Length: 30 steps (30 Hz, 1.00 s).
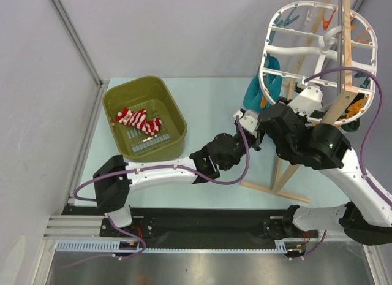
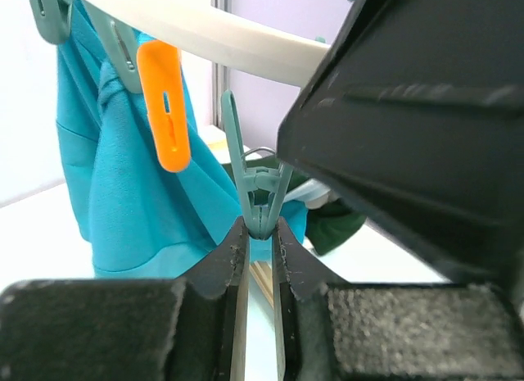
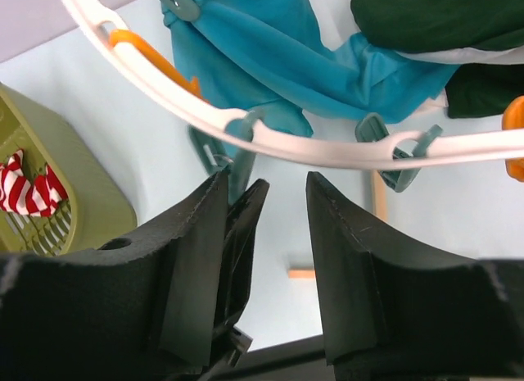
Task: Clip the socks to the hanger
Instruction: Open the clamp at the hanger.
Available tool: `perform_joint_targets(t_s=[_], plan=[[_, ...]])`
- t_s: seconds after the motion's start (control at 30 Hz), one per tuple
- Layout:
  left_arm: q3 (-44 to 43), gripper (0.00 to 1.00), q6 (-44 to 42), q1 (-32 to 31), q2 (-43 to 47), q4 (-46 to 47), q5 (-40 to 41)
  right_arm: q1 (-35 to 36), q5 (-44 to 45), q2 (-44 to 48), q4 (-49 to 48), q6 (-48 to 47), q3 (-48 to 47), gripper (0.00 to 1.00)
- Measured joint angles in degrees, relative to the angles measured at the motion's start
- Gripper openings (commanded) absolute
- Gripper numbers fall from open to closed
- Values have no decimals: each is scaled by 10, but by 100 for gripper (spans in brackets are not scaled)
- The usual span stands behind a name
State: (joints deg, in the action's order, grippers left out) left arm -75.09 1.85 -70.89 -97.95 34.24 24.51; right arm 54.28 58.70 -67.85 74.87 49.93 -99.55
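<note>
Jaws of the left gripper (image 2: 260,242) pinched a teal clip (image 2: 248,180) on the hanger (image 1: 267,49); those of the right gripper (image 3: 282,209) stood open at its rim. The socks (image 1: 139,121) lay in the basket (image 1: 142,81) — well left of both (left arm nearer).

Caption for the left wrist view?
Left gripper pinches a teal clip hanging from the white hanger, beside an orange clip and a teal cloth.
</note>
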Motion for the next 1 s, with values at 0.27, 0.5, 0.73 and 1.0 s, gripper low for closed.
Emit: perform_joint_targets(t_s=[0.27,0.5,0.73,1.0], plan=[[4,0,-4,-2,5,14,1,-33,-15,17,-70,-9,40,47],[4,0,-15,-2,5,17,-8,-41,-26,31,-119,-30,65,36],[15,18,-12,-2,17,17,-30,-43,-41,52,-157,-48,85,6],[55,62,64,38,70,-3,-141,-62,-52,63,-165,-66,97,0]])
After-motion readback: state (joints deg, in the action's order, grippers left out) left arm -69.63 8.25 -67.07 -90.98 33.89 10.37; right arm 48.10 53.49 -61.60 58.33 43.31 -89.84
